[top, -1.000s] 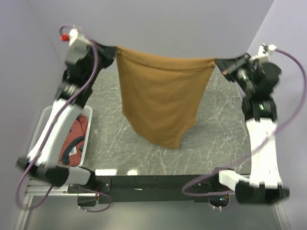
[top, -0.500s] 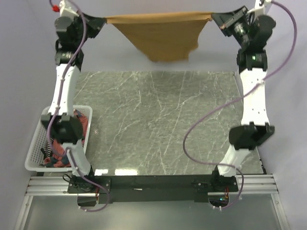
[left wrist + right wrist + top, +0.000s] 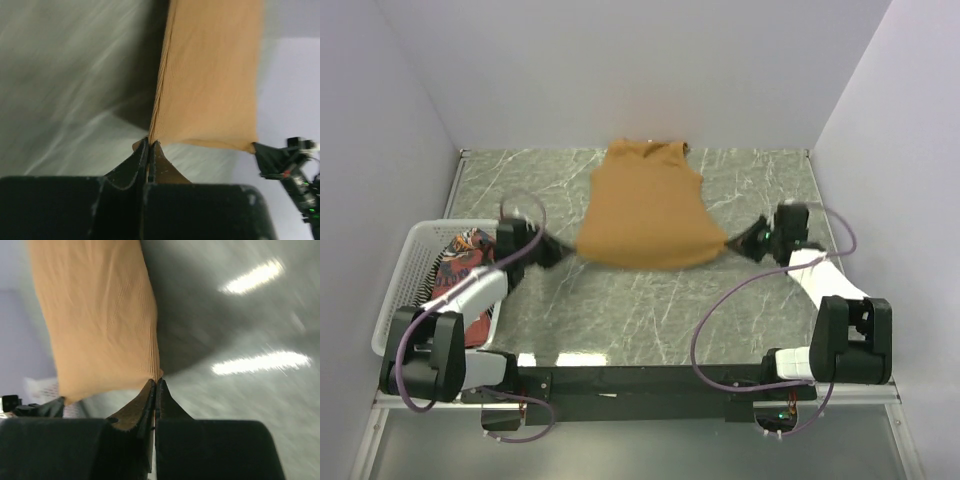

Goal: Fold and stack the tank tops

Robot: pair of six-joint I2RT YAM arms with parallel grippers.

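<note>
Both left tool [image 3: 560, 252] and right tool [image 3: 732, 243] have lowered the tan top [image 3: 645, 215]

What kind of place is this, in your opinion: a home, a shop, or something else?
Probably a robot test cell, not a home: a left arm and a right arm bolted at a marble-patterned table, bare walls on three sides, and a basket of clothes.
</note>
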